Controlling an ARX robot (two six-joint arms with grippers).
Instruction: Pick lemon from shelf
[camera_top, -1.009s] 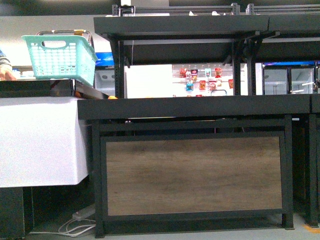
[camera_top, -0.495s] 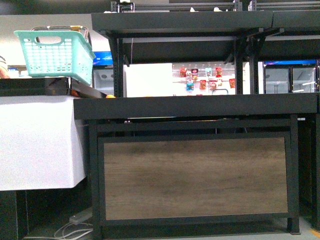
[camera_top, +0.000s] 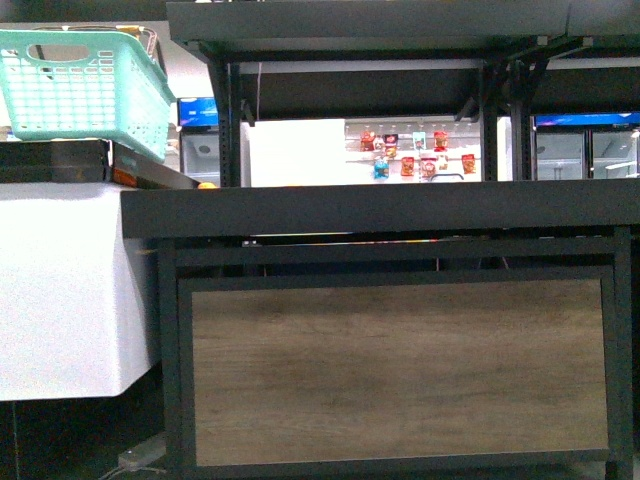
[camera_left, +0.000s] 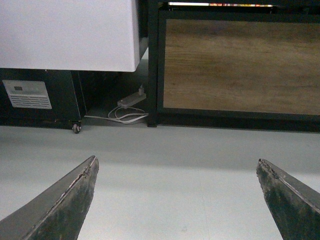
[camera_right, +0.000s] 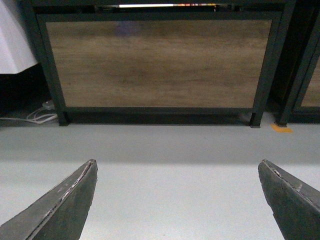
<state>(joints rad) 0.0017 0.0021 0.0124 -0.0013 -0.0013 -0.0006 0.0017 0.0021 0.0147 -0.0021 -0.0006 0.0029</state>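
Approach step: my left gripper (camera_left: 176, 161) and right gripper (camera_right: 176, 163) are both spread and empty, low before the shelf (camera_top: 380, 212); the lemon (camera_top: 206, 185) is maybe that yellow speck at its left end, so next I lift and reach.

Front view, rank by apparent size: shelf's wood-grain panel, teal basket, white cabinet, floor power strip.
1. shelf's wood-grain panel.
2. white cabinet, cropped at the frame edge.
3. teal basket, also cropped.
4. power strip, clearly smallest.
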